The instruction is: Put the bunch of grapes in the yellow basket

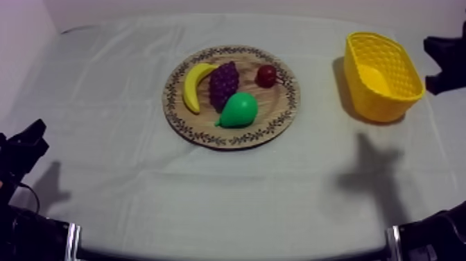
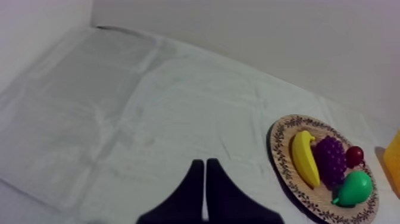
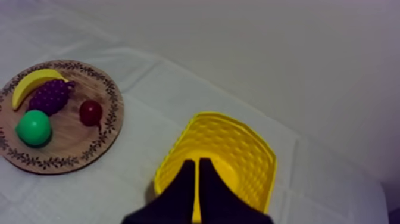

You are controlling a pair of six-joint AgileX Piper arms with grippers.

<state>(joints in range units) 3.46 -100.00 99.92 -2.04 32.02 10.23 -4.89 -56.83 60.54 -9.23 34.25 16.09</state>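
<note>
The purple bunch of grapes [image 1: 223,83] lies on the round wooden board [image 1: 277,118], between a banana [image 1: 193,86] and a small red fruit [image 1: 266,75], with a green pear [image 1: 239,110] in front. The yellow basket [image 1: 383,76] stands to the board's right. My left gripper [image 2: 204,173] is shut on nothing, low over bare cloth well to the left of the board [image 2: 280,161] and grapes [image 2: 330,158]. My right gripper [image 3: 197,171] is shut with nothing in it, hanging above the near rim of the basket [image 3: 238,149]; the grapes [image 3: 50,95] lie far off beside it.
Bare grey-white cloth [image 1: 125,83] surrounds the board on all sides. My left arm [image 1: 24,149] sits at the table's near left corner. My right arm [image 1: 447,62] comes in at the far right, just beyond the basket. A wall stands behind the table.
</note>
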